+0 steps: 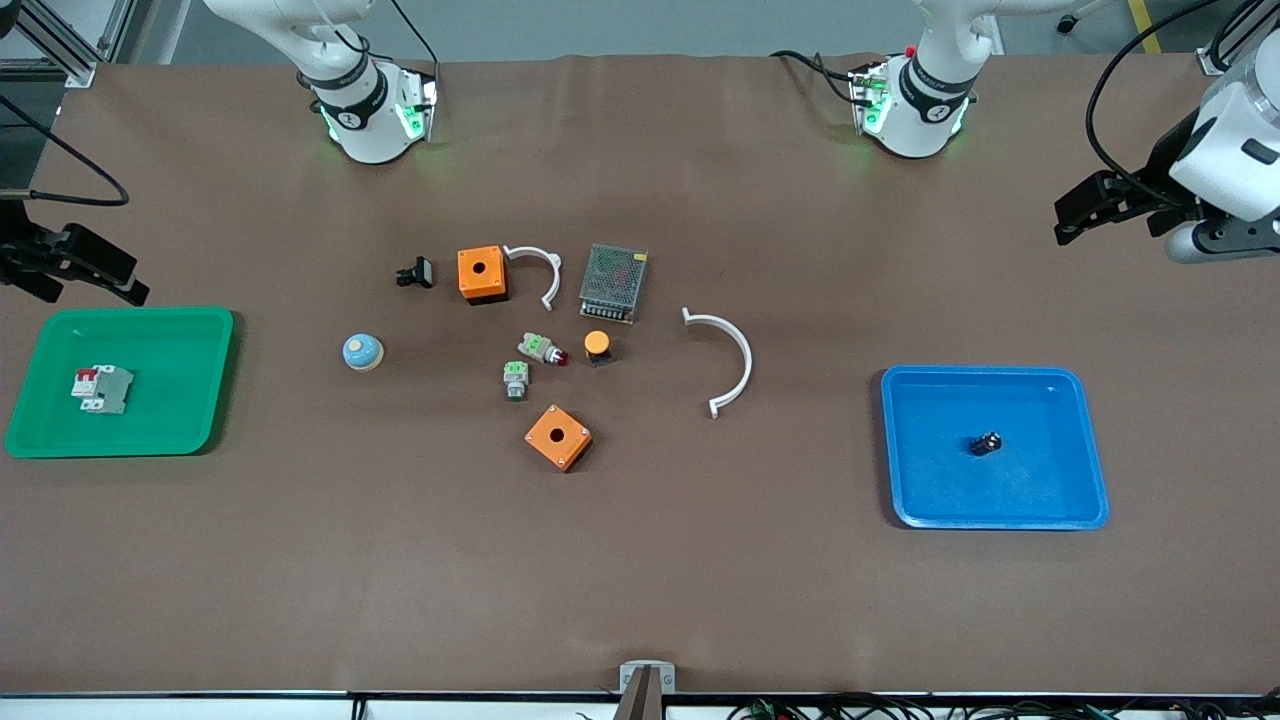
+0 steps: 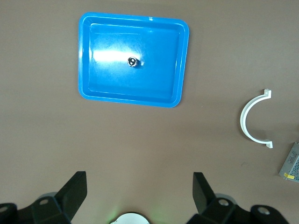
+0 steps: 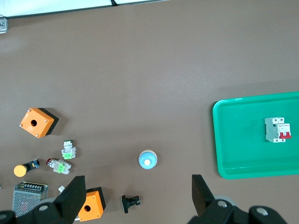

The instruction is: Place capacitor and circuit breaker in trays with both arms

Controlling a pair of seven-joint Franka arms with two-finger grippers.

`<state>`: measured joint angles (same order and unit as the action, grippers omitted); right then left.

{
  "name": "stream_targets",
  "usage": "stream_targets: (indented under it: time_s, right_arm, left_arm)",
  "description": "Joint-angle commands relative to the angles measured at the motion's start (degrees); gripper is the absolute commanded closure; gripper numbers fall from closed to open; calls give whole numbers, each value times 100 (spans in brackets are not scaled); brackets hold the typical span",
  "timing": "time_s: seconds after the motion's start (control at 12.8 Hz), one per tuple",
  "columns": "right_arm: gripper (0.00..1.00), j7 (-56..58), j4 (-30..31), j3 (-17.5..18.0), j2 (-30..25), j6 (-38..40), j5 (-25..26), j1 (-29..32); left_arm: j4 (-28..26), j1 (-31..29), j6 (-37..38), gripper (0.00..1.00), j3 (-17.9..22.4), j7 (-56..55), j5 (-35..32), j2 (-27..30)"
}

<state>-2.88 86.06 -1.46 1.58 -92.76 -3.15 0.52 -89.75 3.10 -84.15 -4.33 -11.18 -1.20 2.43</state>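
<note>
- Two claws hang spread wide and empty, each partly cut off at the frame edge.
- Right claw [image 1: 60, 262]: below it, the white-grey, red-levered circuit breaker [image 1: 101, 388] lies in the green tray [image 1: 190, 325].
- Left claw [image 1: 1100, 205]: below it, the tiny black capacitor [image 1: 985, 442], details unclear, sits in the blue tray [image 1: 1085, 440].

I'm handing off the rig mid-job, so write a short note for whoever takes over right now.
Left gripper: open, empty, raised at the left arm's end of the table.
Right gripper: open, empty, raised high near the green tray.
Capacitor: in the blue tray.
Circuit breaker: in the green tray.
Done: both parts placed.
Left: nothing visible; other parts sit mid-table.
</note>
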Motion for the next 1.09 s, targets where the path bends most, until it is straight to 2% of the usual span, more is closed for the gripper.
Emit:
stream_targets:
  time_s: [0.0, 0.23, 1.01]
  right_arm:
    - [0, 6, -151, 5, 71, 57, 51, 27]
    - [0, 6, -168, 5, 71, 57, 138, 18]
    - [0, 6, -177, 5, 71, 65, 209, 9]
  left_arm:
    - [-465, 24, -260, 0, 55, 152, 85, 372]
    - [-456, 24, -260, 0, 64, 827, 94, 373]
    - [-368, 24, -462, 0, 55, 837, 261, 355]
